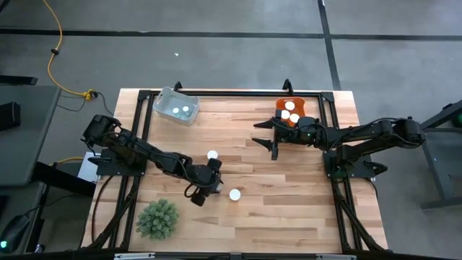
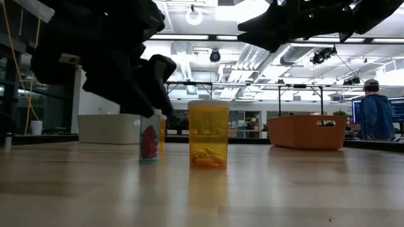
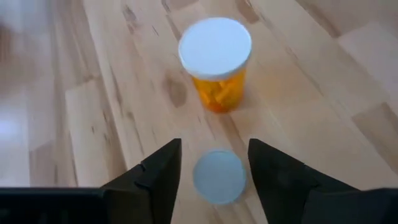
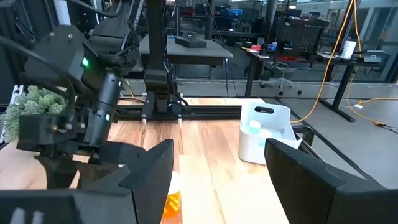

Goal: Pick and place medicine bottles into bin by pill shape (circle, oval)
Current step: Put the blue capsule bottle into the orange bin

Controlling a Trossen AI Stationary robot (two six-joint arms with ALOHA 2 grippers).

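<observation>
The left gripper [image 3: 214,171] hangs near the wooden desk's [image 1: 289,209] middle, its dark fingers either side of a small white-capped bottle [image 3: 218,176], not clearly clamped on it. A larger amber white-capped pill bottle [image 3: 216,62] stands just beside. The right gripper [image 1: 268,137] waits open beside the orange bin [image 1: 299,106] at the far edge, with a white bin [image 1: 165,100] along that edge too

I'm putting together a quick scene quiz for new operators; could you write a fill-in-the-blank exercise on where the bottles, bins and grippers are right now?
1. The left gripper straddles a small bottle with a ____ cap.
2. The orange bin holds ____ white-capped bottles.
3. The spiky plant ball is ____ in colour.
4. The right gripper hovers beside the ____ bin.

Missing words: white; three; green; orange
</observation>
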